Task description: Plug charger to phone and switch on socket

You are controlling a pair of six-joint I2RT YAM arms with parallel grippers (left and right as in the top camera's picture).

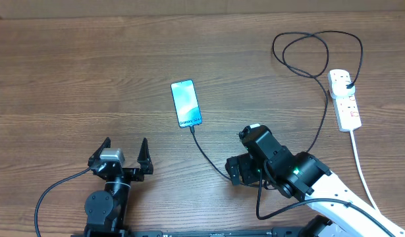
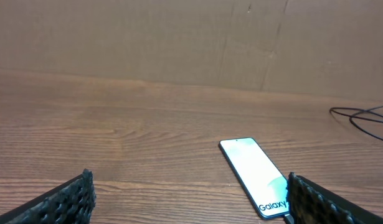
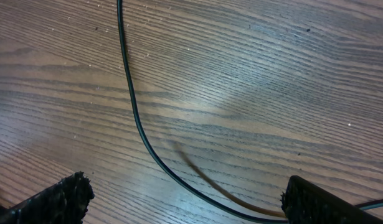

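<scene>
Left of centre, the left fingers [image 1: 144, 150] are spread wide and hold nothing. They point up the surface [image 1: 70, 79] toward the phone [image 1: 186, 103] but sit well short of it. In the left wrist view the phone lies flat just ahead and to the right, its screen lit, with bare wood between the two pads.

To the right and slightly nearer the bottom edge, the right fingers [image 3: 57, 202] are also released and empty. They hang low over the charger's thin black cable, which curves across the wood between them without touching either pad. That looks like a stance for taking the cable, or for having just let go of it; which one cannot be told.

Beyond the arms, the cable runs up to the phone's near short edge. It meets the edge as if the connector were seated, though the joint is too small to confirm.

The cable also passes under the right arm and climbs to loose loops at the far right. It ends at a white charger plug in the far outlet of the socket [image 1: 344, 99]. The white cord [image 1: 360, 164] trails back toward the near edge.

With both ends apparently in place, the switch on the socket is probably what remains. The right arm is the nearer one to it. Whether the switch is on cannot be made out.
</scene>
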